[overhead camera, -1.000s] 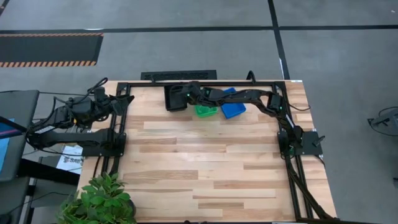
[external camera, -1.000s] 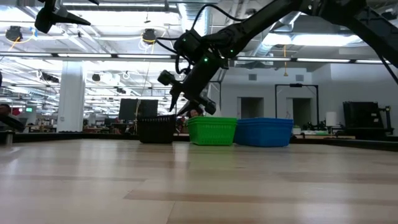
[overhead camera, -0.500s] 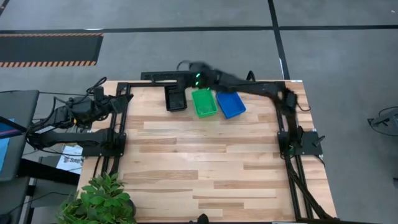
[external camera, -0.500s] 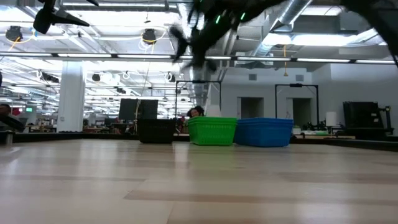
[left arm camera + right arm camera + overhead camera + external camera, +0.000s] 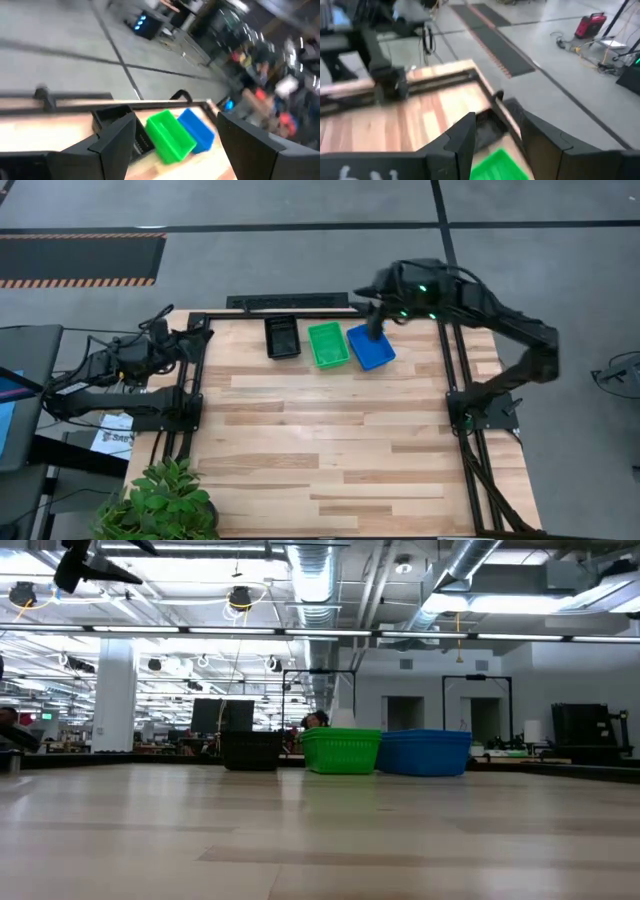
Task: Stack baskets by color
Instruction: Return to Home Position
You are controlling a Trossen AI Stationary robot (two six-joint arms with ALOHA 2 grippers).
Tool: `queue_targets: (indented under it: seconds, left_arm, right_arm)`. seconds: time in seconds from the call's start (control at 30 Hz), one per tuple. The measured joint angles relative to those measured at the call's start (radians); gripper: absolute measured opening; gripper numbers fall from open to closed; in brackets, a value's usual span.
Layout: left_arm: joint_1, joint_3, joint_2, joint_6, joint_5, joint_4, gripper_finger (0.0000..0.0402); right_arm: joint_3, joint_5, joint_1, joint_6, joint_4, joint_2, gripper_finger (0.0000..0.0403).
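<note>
**Position.** The right claw (image 5: 377, 326) is held high above the table (image 5: 320, 450), over the far edge of the blue stack (image 5: 370, 348). The fingers are spread, and nothing is held between them. All three stacks are set on the table below the claw. The blue stack lies directly beneath it, the green stack (image 5: 328, 344) is just beside the blue one, and the black stack (image 5: 282, 337) is farthest from the claw. The long axes of the stacks point from the table's far edge towards its near edge, and the blue stack is slightly skewed. The right claw is much the nearer of the two. The left claw (image 5: 175, 120) is parked at the opposite side of the table, well apart from the stacks, with its fingers also spread.

**Coming move.** Stacking is judged complete, and only the retreat to the rest pose remains. A clear path is required up and away from the blue stack, so that the claw is not dragged across its rim.

**View differences.**
- Low view: the stacks are seen in a row, and the green (image 5: 341, 751) and blue (image 5: 427, 752) are seen taller than the black (image 5: 250, 750). The right claw is not shown.
- High view: the claw's place over the blue stack is shown, but not its height.
- Right wrist view: the gap between the fingers is confirmed.
</note>
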Motion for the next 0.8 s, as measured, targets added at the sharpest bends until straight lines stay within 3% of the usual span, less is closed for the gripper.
queue_targets:
  seconds: [0.17, 0.4, 0.63, 0.8]
  left_arm:
    - [0.0, 0.0, -0.024, 0.233, 0.083, 0.078, 0.0265]
    - [0.0, -0.032, -0.106, 0.372, 0.054, 0.109, 0.0265]
    - [0.0, -0.258, -0.249, 0.308, 0.052, 0.193, 0.0265]
    - [-0.001, -0.455, -0.34, 0.307, 0.085, 0.339, 0.0265]
  right_arm:
    - [-0.244, -0.001, 0.011, 0.066, 0.064, -0.222, 0.0177]
    - [-0.771, 0.002, 0.029, 0.176, 0.457, -0.615, 0.0174]
    - [-1.228, 0.019, 0.076, 0.268, 0.808, -0.947, 0.0177]
    - [-1.444, 0.06, 0.12, 0.286, 0.952, -1.12, 0.0176]
